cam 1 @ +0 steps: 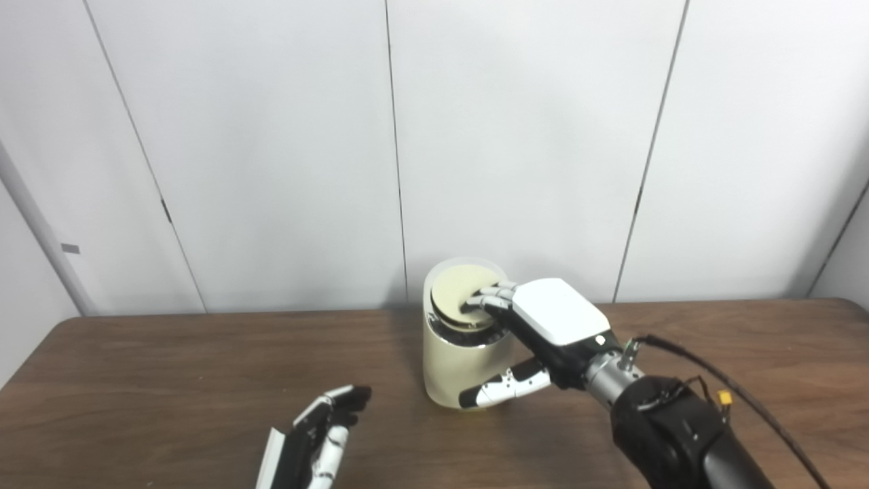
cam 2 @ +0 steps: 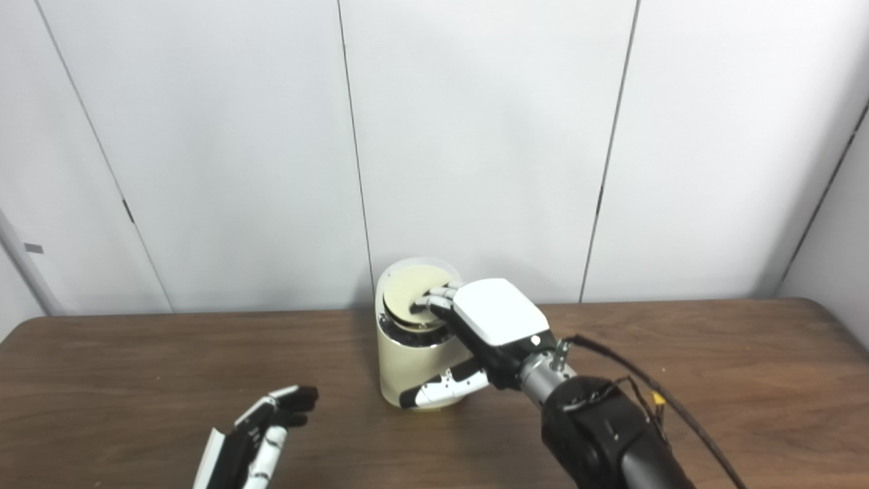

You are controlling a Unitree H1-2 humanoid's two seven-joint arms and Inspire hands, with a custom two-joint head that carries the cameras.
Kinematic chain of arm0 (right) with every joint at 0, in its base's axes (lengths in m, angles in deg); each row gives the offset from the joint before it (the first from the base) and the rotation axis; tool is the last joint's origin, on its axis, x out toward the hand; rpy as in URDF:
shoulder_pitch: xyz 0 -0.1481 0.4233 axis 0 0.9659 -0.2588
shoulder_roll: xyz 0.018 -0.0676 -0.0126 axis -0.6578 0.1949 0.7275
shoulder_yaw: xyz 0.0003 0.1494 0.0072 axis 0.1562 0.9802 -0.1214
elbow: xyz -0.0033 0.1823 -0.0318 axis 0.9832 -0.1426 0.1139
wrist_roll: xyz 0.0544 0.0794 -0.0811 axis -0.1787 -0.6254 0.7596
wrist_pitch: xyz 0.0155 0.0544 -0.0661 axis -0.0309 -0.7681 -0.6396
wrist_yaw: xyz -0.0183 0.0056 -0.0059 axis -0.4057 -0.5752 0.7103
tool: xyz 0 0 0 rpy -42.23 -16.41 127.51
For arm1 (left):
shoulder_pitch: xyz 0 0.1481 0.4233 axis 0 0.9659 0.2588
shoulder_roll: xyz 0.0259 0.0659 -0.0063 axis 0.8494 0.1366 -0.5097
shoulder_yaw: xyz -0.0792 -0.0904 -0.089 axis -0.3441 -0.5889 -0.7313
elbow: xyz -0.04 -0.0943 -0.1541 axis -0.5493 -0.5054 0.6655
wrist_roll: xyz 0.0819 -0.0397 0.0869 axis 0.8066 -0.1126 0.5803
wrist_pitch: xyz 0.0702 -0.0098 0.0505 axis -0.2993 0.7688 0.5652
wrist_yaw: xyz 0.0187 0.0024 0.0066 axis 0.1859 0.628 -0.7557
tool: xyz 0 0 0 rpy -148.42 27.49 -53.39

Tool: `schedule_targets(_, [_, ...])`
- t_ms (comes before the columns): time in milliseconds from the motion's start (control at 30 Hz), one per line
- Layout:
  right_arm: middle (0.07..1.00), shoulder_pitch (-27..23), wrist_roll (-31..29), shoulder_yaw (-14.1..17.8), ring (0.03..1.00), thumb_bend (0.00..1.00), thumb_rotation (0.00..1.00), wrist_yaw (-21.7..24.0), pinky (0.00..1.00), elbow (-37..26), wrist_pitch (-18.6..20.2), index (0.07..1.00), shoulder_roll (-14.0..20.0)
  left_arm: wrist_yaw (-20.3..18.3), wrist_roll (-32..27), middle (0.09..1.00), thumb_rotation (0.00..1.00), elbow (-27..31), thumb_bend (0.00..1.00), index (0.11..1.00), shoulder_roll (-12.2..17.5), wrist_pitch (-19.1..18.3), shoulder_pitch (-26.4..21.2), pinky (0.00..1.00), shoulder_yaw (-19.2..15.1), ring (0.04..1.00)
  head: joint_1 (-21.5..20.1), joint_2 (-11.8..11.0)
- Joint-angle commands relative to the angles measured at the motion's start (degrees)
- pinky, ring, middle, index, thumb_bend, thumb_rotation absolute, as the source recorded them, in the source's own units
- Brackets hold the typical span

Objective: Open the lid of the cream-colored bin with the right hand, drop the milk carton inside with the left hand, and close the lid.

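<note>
Nearest, the black-and-white left hand (cam 1: 316, 441) hovers open and empty over the brown wooden counter (cam 1: 170, 380) (no carton visible); the right hand (cam 1: 536, 333) presses its fingers (cam 1: 490, 299) on the cream-colored bin's (cam 1: 455, 367) tilted round lid (cam 1: 458, 292), gripping nothing; push steadily downward, centred.

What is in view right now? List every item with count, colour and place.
bin: one, cream-colored, upright at the table's far middle, close to the wall.
lid: one, cream, round, tilted on the bin's top, dark gap beneath it.
milk carton: none visible in either view.
table: one, dark brown wood, across the lower frame.
wall panels: white, behind the table.
cable: one, black, along the right arm.
left hand: white and black, open, holding nothing, low over the table's near left.
right hand: white and black, fingers on the lid, thumb against the bin's front.
</note>
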Motion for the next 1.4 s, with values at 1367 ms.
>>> schedule_targets(1367, [0.958,5.13,8.17,1.57,1.000,0.79,0.78,-3.68,1.00,1.84,-3.80,0.760,-0.82,-0.68,0.84,0.689,0.86,6.34,0.35,0.710,0.23,-3.22,0.94,0.69,-0.02,0.710,0.33,2.64])
